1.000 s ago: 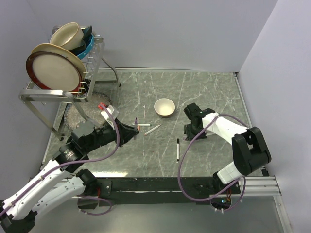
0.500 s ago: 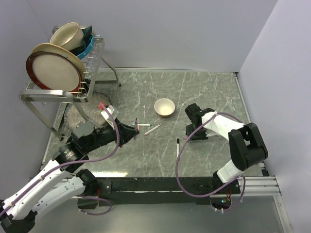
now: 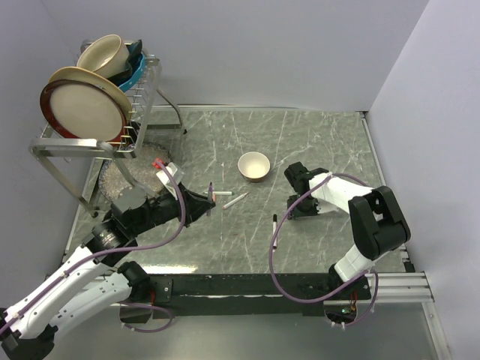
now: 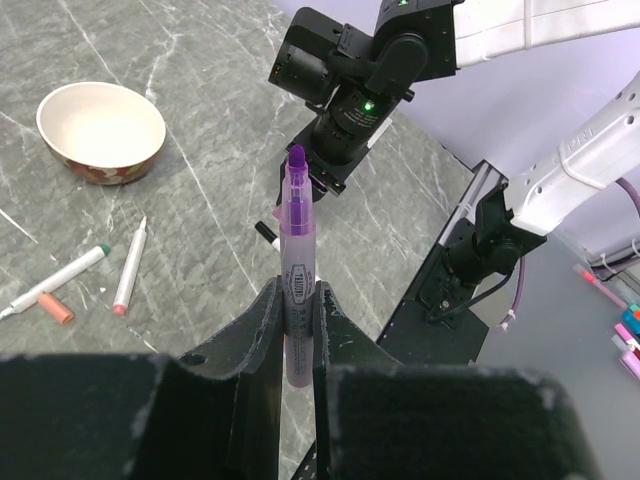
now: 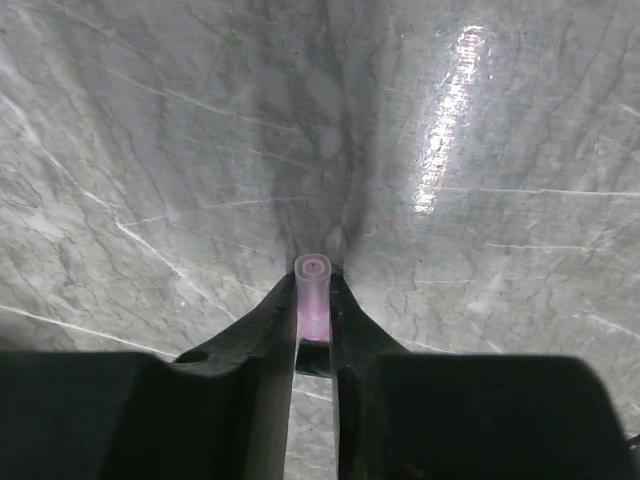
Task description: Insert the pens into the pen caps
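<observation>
Right hand (image 5: pixel 313 282) closed on cap (image 5: pixel 313 305), clear of table (image 3: pixel 330 135) edge; left hand (image 4: pixel 298 300) grips pen (image 4: pixel 296 225).

**Pale walls, veined table**

I work on a grey-green marbled table (image 3: pixel 322 135) streaked with white veins, boxed in by plain pale lavender walls (image 3: pixel 262 45). A metal dish rack (image 3: pixel 75 147) stands at its far left corner. A bright glare (image 5: pixel 450 110) lies on the surface.
</observation>
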Tool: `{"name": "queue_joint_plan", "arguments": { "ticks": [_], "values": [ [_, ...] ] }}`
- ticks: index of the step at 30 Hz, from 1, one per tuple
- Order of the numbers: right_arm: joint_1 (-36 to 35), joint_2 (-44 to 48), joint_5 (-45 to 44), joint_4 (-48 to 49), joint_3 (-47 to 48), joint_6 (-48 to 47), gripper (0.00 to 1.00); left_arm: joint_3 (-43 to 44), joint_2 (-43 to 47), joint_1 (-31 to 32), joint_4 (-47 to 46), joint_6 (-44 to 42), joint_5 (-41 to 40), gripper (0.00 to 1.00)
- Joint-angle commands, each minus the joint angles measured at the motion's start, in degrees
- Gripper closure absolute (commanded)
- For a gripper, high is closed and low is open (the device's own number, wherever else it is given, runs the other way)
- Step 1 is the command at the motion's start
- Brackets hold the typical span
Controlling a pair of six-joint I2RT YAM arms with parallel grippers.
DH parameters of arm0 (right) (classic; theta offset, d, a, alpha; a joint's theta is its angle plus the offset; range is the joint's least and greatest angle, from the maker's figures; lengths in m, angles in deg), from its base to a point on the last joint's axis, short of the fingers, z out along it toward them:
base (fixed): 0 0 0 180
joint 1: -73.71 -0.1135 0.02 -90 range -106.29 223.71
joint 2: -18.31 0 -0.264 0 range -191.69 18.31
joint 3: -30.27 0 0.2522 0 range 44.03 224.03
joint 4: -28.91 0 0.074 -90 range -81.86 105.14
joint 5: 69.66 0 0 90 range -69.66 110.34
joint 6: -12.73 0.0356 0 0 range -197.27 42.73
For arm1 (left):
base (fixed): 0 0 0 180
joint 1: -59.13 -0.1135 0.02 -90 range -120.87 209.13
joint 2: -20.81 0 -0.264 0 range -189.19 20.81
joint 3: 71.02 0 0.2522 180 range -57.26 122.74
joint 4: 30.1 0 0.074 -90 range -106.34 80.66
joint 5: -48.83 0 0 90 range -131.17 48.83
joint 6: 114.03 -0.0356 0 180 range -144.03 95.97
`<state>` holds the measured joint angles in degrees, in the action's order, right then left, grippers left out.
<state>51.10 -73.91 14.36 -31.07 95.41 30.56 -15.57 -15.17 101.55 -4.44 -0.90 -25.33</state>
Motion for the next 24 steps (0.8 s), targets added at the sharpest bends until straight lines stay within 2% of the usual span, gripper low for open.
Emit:
{"name": "queue_joint_plan", "arguments": {
  "ticks": [1,2,3,6,10,13,14,16,17,19,20,24],
  "values": [
    [0.2,-2.8,-5.4,-0.8,-1.6,-0.1,0.86,0.2,0.0,0.0,-1.6,-1.4,0.9,0.99],
    [0.0,-2.8,-5.8,-0.7,-1.6,-0.6,0.98,0.2,0.0,0.0,-1.6,-1.4,0.8,0.99],
    [-0.2,-2.5,-7.1,-0.5,-1.6,-2.1,1.0,0.2,-0.1,0.0,-1.5,-1.3,0.4,0.99],
    [-0.5,-0.2,-9.1,1.6,-2.2,-8.8,1.0,0.2,-0.2,0.0,-1.4,-1.3,0.2,0.99],
    [-1.3,8.0,-18.3,3.4,-3.2,-19.2,1.0,-0.1,-1.8,0.0,-1.4,0.1,1.8,0.99],
    [-1.7,18.5,-19.6,10.8,-5.8,-32.3,1.0,0.2,-4.2,0.0,-2.1,1.8,6.0,0.99],
    [-1.7,21.4,-18.9,12.9,-7.5,-39.6,1.0,0.8,-4.8,0.1,-2.1,3.1,6.5,0.99],
    [-1.7,30.0,-13.9,19.6,-9.0,-45.9,1.0,1.3,-7.1,0.1,-2.3,4.5,7.4,0.99],
    [-1.9,35.4,-11.6,22.3,-10.5,-52.0,1.0,1.7,-7.7,0.2,-2.6,5.8,7.9,0.99],
    [-2.2,40.3,-4.2,28.8,-11.5,-57.4,1.0,1.5,-9.9,0.4,-4.8,8.3,9.4,0.99],
    [-2.3,44.2,-1.3,30.7,-12.0,-58.7,1.0,1.2,-10.5,0.5,-5.9,9.2,9.9,0.99],
    [-3.5,49.6,10.8,42.7,-11.9,-60.5,1.0,0.7,-15.1,2.2,-9.7,12.3,10.5,0.99]
  ]
}}
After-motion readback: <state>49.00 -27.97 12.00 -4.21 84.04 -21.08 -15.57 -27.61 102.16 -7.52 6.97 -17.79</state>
